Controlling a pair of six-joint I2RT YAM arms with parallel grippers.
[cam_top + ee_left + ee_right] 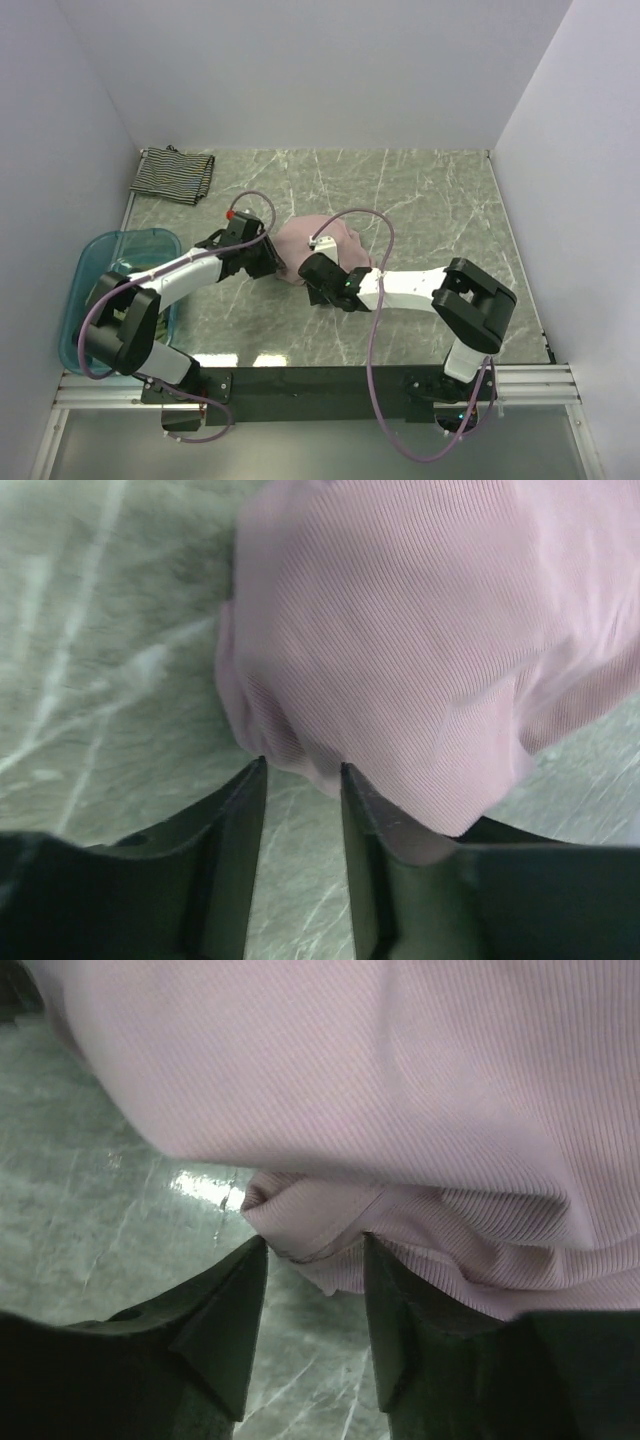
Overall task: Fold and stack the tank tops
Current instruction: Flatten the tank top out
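Observation:
The dusty-pink tank top (327, 240) lies bunched in a heap in the middle of the table. My left gripper (272, 262) is at its left edge; in the left wrist view the jaws (300, 770) stand apart, the pink cloth (420, 650) just reaches the tips and drapes over the right finger (400, 840). My right gripper (316, 280) is at the heap's near edge. There a hemmed fold (310, 1222) of the pink cloth (350, 1060) hangs between the tips (312, 1245), which stand apart. The striped tank top (172, 175) lies folded at the far left corner.
A translucent blue tub (95, 300) stands at the left edge beside the left arm. The marble tabletop (430, 200) is bounded by white walls at the back and on both sides. Purple cables loop above both arms.

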